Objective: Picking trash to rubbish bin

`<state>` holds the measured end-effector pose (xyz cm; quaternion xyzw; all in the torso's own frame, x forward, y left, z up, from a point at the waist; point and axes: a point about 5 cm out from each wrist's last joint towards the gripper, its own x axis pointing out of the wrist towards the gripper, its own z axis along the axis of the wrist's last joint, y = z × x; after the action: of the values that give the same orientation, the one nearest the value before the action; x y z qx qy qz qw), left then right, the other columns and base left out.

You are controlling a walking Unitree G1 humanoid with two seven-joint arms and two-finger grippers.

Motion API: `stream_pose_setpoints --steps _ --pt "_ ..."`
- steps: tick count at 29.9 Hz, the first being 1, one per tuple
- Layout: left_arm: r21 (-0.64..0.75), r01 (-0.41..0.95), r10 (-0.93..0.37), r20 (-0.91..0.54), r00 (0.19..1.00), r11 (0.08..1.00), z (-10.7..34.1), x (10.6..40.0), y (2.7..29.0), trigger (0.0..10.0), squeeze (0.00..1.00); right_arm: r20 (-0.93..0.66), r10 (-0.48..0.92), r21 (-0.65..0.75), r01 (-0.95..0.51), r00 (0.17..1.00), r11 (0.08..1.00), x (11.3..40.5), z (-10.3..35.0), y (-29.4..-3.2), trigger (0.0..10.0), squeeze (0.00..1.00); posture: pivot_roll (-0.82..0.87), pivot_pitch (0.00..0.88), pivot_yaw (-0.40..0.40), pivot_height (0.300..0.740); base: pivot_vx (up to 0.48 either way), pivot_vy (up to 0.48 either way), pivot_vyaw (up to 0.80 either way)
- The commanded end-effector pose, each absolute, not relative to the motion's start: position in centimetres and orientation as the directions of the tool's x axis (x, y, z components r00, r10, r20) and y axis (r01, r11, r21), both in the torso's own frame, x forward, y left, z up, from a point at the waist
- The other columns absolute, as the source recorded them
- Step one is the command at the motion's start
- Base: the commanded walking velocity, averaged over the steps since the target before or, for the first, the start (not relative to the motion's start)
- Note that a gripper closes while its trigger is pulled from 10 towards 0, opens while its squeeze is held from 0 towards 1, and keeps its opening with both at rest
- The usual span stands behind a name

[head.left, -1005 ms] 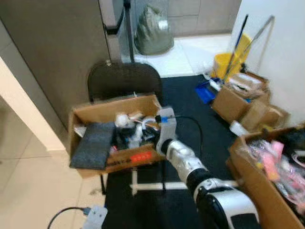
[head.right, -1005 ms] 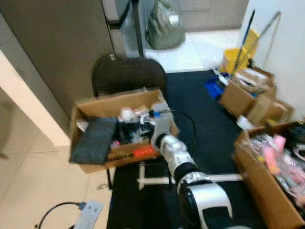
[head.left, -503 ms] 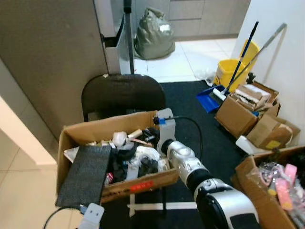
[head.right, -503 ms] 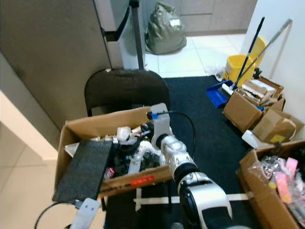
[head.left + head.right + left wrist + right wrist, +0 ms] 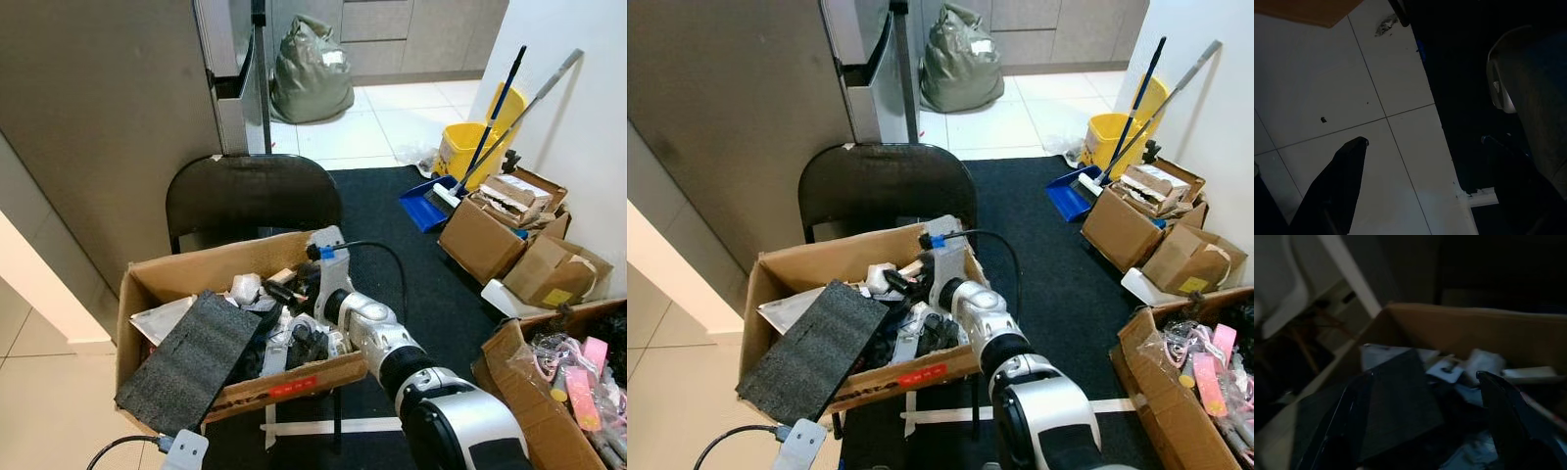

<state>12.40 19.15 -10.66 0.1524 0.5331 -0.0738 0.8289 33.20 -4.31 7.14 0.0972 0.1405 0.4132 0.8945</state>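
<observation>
While the right gripper (image 5: 1420, 421) is reached over the right end of the cardboard box (image 5: 167, 284), the trash (image 5: 284, 333) is seen directly below and leftward of it — one dark mat (image 5: 191, 362) is laid diagonally across the box's left front corner. From the right wrist, both fingers are parted over the jumble. From the left wrist, the left gripper (image 5: 1420, 161) is spread, idle above floor tiles.

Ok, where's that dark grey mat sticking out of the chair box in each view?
Left eye: dark grey mat hangs over the cardboard box's front left corner.
Right eye: same spot.
Right wrist: dark slab between the right hand's fingers.
Left wrist: floor tiles, no mat.
Shared landmark: the cardboard box.
</observation>
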Motion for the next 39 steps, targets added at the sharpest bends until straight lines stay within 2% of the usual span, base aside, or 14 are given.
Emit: stream_pose_setpoints --steps 1,7,8,11,17,25,31,35,39 --pt "0.149 0.294 0.03 -0.927 0.375 0.944 -11.1 11.3 18.6 10.0 0.0 -0.164 0.802 0.317 -0.739 0.574 0.594 32.7 6.8 -4.1 10.0 0.0 -0.01 0.023 0.042 0.74 0.0 0.0 0.0" --pt "0.155 0.299 0.035 -0.928 0.371 0.942 -11.1 11.2 18.7 10.0 0.0 -0.114 0.843 0.374 -0.764 0.525 0.526 32.2 6.8 -3.9 10.0 0.0 -0.01 0.026 0.049 0.74 -0.091 0.0 0.0" --pt "0.161 0.305 0.038 -0.927 0.373 0.939 -11.1 11.2 18.8 10.0 0.0 -0.058 0.876 0.423 -0.783 0.479 0.456 31.9 7.0 -3.7 10.0 0.0 -0.01 0.028 0.052 0.74 -0.307 0.0 0.0" --pt "0.167 0.308 0.041 -0.926 0.375 0.937 -11.1 11.3 18.8 10.0 0.0 -0.013 0.893 0.453 -0.793 0.45 0.406 31.7 7.2 -3.7 10.0 0.0 -0.01 0.028 0.052 0.74 -0.31 0.0 0.0" --pt "0.164 0.312 0.033 -0.923 0.383 0.936 -11.1 11.3 18.8 10.0 0.0 0.099 0.896 0.531 -0.784 0.432 0.32 31.8 8.0 -4.1 10.0 0.0 -0.01 0.032 0.059 0.74 -0.309 0.0 0.0" --pt "0.201 0.339 0.036 -0.9 0.435 0.919 -10.7 12.1 19.3 10.0 0.0 0.123 0.898 0.545 -0.785 0.423 0.295 31.7 8.0 -4.2 10.0 0.0 -0.01 0.035 0.064 0.74 -0.072 0.0 0.0" --pt "0.278 0.295 0.077 -0.834 0.547 0.914 -9.6 14.5 20.3 10.0 0.0 0.128 0.899 0.551 -0.784 0.418 0.286 31.6 8.0 -4.3 10.0 0.0 -0.01 0.038 0.065 0.74 0.0 0.0 0.0" --pt "0.282 0.192 0.07 -0.711 0.7 0.94 -7.3 18.6 21.1 10.0 0.0 0.132 0.897 0.553 -0.783 0.422 0.287 31.6 8.0 -4.4 10.0 0.0 0.0 0.041 0.066 0.74 0.0 0.0 0.0" --pt "0.289 0.155 0.067 -0.632 0.772 0.945 -5.7 20.9 21.7 10.0 0.0 0.134 0.895 0.553 -0.782 0.426 0.289 31.6 8.1 -4.4 10.0 0.0 0.0 0.041 0.065 0.74 0.0 0.0 0.0"
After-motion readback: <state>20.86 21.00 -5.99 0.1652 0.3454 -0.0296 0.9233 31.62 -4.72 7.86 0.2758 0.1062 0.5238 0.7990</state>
